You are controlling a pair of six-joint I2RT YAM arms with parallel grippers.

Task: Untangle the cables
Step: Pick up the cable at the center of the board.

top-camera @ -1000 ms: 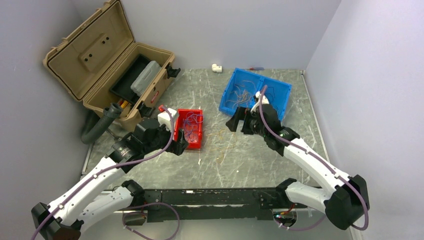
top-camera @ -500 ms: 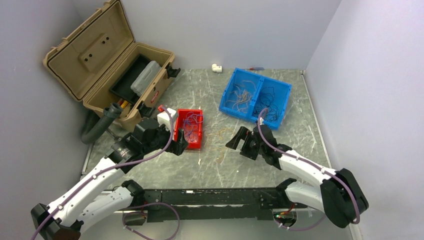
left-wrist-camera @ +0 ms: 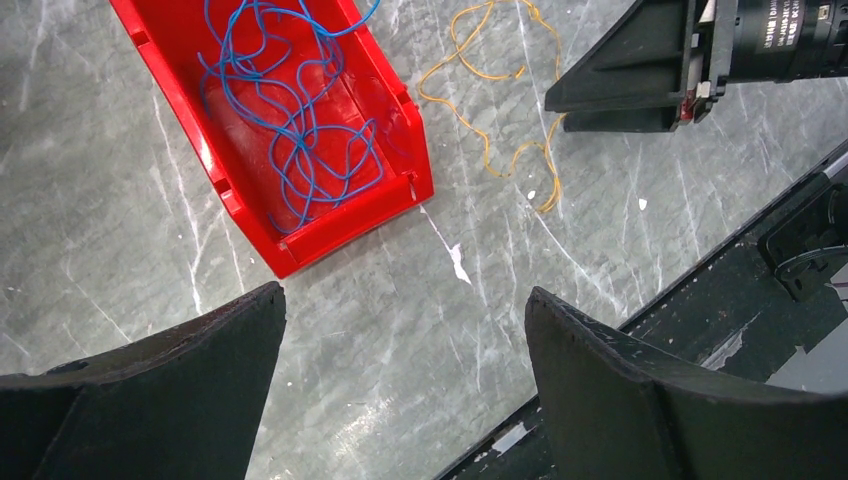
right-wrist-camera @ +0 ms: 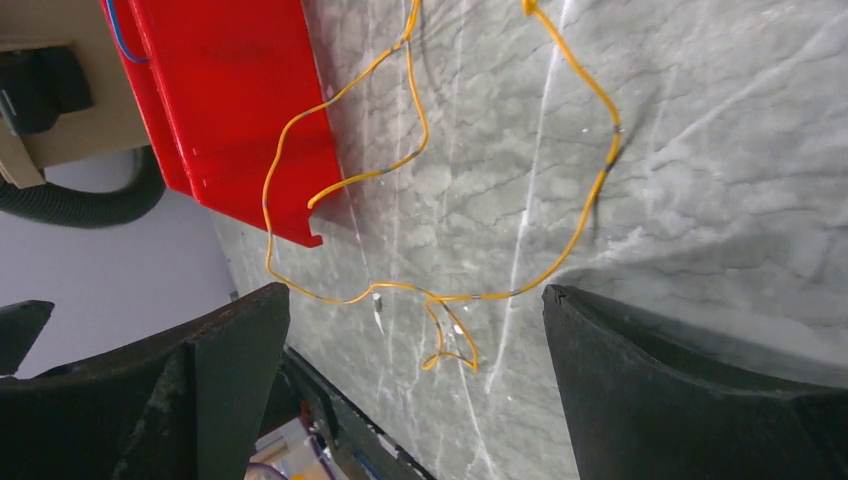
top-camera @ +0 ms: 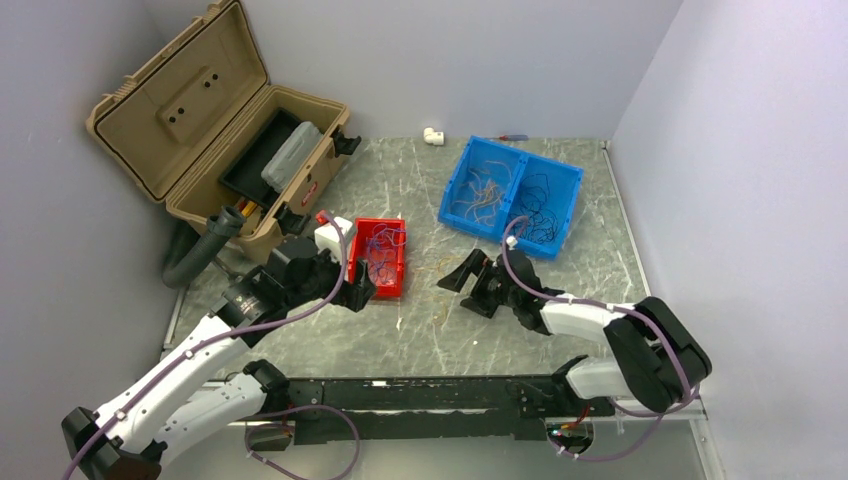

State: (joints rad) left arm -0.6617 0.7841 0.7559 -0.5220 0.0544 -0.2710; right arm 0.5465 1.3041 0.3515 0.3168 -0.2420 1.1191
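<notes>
The left gripper [left-wrist-camera: 405, 310] hangs with its 2 black fingers spread wide and nothing between them, over bare grey marbled tabletop [top-camera: 420, 335] just beside the near corner of a red plastic bin [left-wrist-camera: 405, 160]. A loose tangle of thin blue wires [left-wrist-camera: 290, 130] lies inside that bin.

The right gripper [right-wrist-camera: 415, 300] is also spread wide and grips nothing. It sits low over the table, to the right of the red bin, and points towards it. Below its fingers a single thin yellow-orange wire [right-wrist-camera: 500, 296] lies in loose loops on the table, with 1 end close to the bin's side. Whether any fingertip touches the wire is hard to tell from the wrist view.

Further back on the table stands a blue plastic bin with 2 compartments [top-camera: 452, 190]. Its left compartment holds pale, yellowish wires [top-camera: 482, 188] and its right compartment holds dark wires [top-camera: 540, 212]. At the back left an open tan plastic toolbox [top-camera: 180, 110] sits with a black corrugated hose [top-camera: 195, 258] beside it.
</notes>
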